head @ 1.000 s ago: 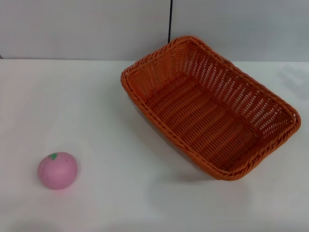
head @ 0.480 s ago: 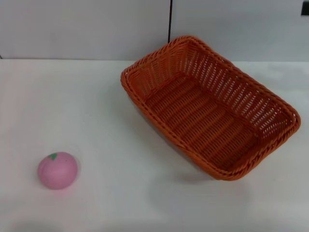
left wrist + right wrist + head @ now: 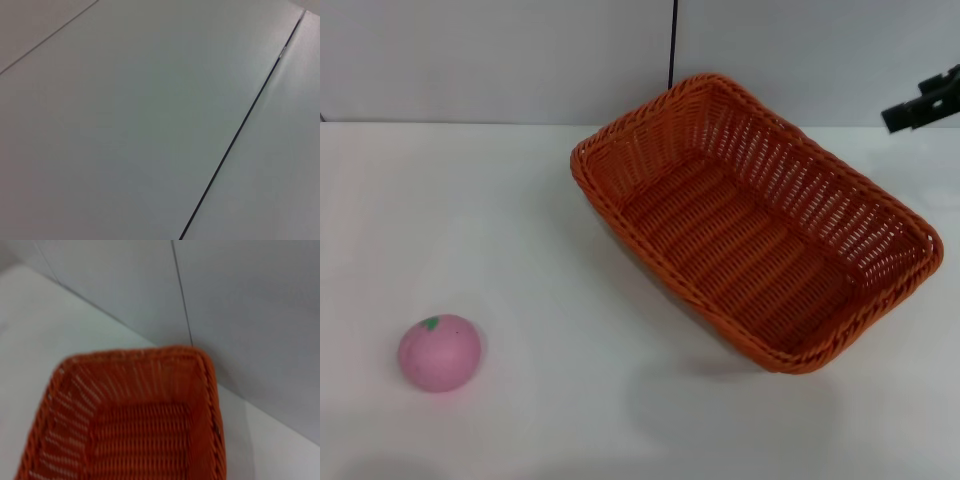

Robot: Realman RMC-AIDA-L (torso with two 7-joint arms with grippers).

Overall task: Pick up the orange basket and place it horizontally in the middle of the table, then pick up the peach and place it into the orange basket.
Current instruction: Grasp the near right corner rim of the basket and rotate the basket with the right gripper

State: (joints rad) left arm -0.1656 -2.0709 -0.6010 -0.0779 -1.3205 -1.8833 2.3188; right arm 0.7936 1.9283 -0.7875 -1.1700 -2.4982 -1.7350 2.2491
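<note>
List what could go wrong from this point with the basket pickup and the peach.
1. The orange basket lies diagonally at the right; gripped at one rim, it may swing or tip rather than land horizontal.
2. The right gripper is only at the far right edge, so its approach to the rim is unsettled.
3. The round peach sits loose on the table and could roll.

The right gripper point(image 3: 925, 104) is showing only as a dark tip at the right edge of the head view, held high. The left arm is not appearing in any view.
</note>
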